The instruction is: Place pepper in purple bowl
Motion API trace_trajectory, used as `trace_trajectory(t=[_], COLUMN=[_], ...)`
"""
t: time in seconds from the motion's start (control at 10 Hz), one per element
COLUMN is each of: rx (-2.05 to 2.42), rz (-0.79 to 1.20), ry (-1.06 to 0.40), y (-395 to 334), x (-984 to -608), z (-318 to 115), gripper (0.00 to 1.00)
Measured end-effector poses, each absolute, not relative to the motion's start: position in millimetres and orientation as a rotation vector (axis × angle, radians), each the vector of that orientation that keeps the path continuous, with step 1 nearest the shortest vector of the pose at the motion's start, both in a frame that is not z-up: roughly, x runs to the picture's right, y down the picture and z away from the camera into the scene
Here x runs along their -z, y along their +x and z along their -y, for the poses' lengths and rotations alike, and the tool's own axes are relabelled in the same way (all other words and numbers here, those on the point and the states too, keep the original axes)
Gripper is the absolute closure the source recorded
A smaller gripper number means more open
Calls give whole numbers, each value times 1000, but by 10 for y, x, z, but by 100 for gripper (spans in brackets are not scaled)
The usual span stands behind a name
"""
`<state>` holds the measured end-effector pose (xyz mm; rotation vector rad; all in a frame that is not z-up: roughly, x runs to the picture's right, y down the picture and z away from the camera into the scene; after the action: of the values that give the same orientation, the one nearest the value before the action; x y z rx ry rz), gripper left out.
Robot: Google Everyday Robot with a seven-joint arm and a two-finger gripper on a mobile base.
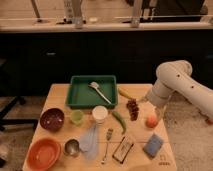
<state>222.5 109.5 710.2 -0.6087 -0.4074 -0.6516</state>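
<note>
The pepper (119,121), a slim curved green chili, lies on the wooden table (60,95) near its middle, just right of a white cup (100,114). The purple bowl (51,119) stands at the table's left side and looks empty. The gripper (158,113) hangs from the white arm (175,82) over the table's right edge, just above a small orange fruit (151,121) and right of the pepper. It holds nothing that I can see.
A green tray (75,95) with a white spoon (100,91) sits at the back. Also on the table are dark grapes (133,108), a yellow banana-like item (125,94), a green cup (76,117), an orange bowl (44,153), a metal cup (72,147), a fork (106,145) and a blue sponge (153,145).
</note>
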Motion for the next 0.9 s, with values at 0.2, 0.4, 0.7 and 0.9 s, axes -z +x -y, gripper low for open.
trace_trajectory(t=[0.2,0.4,0.7,0.9], rx=[654,723,961,1031], rz=[411,456,571,598], ry=[-605,-533,-392,-365], y=[2215,2137,1928,1835], x=[-7101,-7107,-7145,-7213], z=[-1095,-1119,-1162,-1165], gripper=[20,20,20,20])
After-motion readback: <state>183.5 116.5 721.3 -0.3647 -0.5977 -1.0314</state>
